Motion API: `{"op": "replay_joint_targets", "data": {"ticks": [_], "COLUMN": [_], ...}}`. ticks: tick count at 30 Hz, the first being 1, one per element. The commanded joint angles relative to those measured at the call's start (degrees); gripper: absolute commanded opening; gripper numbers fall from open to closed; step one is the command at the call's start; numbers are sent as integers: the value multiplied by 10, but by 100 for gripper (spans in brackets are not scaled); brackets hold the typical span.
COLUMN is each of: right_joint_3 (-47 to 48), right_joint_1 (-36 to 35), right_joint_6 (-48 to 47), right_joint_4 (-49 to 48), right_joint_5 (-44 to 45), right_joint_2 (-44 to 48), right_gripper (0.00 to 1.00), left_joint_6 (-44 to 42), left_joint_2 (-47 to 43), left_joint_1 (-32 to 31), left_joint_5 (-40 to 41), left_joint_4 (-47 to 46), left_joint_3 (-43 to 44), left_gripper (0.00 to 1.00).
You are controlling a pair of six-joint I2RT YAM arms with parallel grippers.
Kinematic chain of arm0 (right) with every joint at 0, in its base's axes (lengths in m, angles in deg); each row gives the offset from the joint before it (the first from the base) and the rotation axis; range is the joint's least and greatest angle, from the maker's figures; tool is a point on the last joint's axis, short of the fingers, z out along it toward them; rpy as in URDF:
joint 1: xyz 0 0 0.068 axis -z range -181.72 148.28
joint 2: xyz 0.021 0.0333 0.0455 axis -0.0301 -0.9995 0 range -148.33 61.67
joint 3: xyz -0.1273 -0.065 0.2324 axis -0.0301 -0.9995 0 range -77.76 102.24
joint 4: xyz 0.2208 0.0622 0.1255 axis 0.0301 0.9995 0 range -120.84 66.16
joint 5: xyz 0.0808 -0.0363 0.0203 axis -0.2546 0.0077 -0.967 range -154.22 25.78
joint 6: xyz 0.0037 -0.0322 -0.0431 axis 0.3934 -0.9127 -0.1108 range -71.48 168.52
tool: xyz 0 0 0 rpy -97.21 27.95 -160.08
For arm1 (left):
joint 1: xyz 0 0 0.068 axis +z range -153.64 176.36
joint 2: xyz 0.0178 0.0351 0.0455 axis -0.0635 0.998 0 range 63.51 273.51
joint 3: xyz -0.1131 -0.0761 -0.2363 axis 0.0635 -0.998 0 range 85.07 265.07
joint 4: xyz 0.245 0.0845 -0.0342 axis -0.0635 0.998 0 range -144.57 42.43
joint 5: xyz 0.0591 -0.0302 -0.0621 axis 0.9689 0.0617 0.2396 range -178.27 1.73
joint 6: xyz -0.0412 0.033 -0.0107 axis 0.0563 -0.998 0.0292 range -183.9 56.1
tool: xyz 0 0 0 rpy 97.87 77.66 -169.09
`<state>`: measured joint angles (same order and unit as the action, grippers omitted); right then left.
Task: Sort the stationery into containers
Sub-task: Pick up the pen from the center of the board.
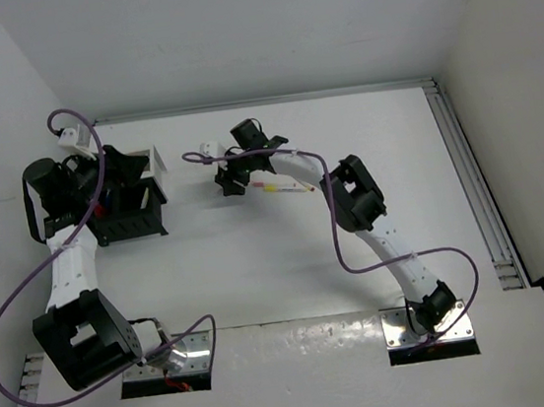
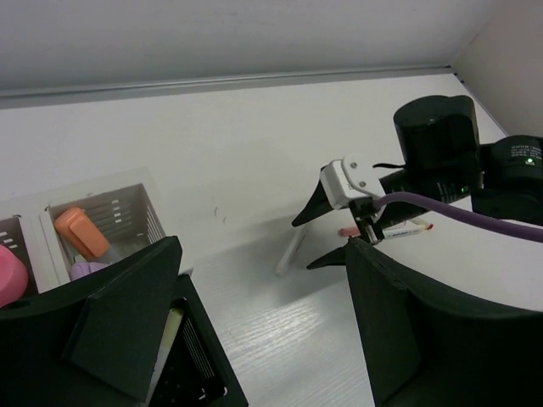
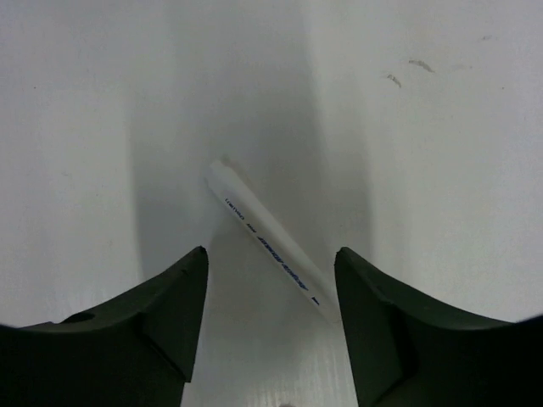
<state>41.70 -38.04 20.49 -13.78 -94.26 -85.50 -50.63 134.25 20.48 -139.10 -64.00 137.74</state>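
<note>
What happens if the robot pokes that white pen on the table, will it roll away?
Probably, yes: the white pen looks round and smooth and lies flat on the table, so a sideways nudge could roll it. It looks thin and straight, so likely stiff and light. Its slick body might slip in the open right gripper.

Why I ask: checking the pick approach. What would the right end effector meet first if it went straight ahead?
Probably the white pen, lying on the table within the open span of the right end effector; then the table itself. Depth is unclear.
</note>
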Motion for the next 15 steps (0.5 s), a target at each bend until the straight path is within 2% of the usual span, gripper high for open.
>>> {"op": "replay_joint_targets", "data": {"ticks": [1, 5, 6, 9, 13, 15], "right_joint_3": [74, 54, 46, 3, -39, -70], "right_joint_1": [0, -1, -1, -4, -14, -20], "right_joint_6": [-24, -58, -72, -110, -152, -166], "right_joint_4": [81, 161, 173, 226, 286, 307], "right_joint_5": [-15, -16, -18, -20, -11, 0], "right_joint_2": [-14, 0, 10, 35, 68, 83], "right_gripper": [59, 47, 39, 27, 17, 17], "left_joint_6": [17, 7, 1, -9, -19, -19], "left_joint_2": [-14, -10, -8, -10, -14, -18], "left_joint_1": [9, 8, 8, 7, 5, 4], "left_joint_5": [-12, -16, -17, -19, -19, -19], "left_joint_4": [3, 20, 28, 35, 47, 49], "left_joint_3": [25, 37, 38, 41, 48, 49], "left_gripper": [84, 84, 85, 84, 84, 84]}}
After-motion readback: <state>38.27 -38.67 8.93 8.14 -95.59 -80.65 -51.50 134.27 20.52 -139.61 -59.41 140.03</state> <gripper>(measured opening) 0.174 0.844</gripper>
